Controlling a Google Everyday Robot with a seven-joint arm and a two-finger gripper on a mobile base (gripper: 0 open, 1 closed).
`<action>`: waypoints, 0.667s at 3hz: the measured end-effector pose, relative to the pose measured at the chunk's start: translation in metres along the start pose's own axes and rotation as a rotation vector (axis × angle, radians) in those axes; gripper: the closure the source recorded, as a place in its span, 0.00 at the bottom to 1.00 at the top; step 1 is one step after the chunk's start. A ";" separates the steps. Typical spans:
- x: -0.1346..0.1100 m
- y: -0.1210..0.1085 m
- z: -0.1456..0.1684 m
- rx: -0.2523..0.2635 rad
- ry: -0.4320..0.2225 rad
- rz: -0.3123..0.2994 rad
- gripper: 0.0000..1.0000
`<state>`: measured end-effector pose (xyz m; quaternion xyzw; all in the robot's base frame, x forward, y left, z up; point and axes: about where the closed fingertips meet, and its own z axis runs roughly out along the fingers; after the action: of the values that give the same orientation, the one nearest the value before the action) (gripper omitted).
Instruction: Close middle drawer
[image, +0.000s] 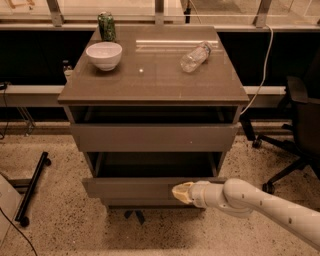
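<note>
The middle drawer (130, 188) is the lower of the two grey-brown drawers that show in the cabinet. It stands about half out from the cabinet, with a dark gap above its slim face panel. My gripper (182, 193) comes in from the lower right on a white arm. Its tan fingertips are partly open and touch the right part of the drawer's face panel. It holds nothing.
The upper drawer (150, 137), with a taller face, sits a little out. On the cabinet top (150, 82) are a white bowl (104, 55), a green can (106, 26) and a lying plastic bottle (195, 56). An office chair (300, 125) stands right, a black stand (32, 187) left.
</note>
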<state>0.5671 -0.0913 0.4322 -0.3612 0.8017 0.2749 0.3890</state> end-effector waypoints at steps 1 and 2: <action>-0.017 -0.027 0.016 0.019 -0.021 -0.020 0.28; -0.021 -0.031 0.018 0.022 -0.027 -0.023 0.05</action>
<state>0.6079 -0.0889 0.4347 -0.3622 0.7953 0.2662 0.4068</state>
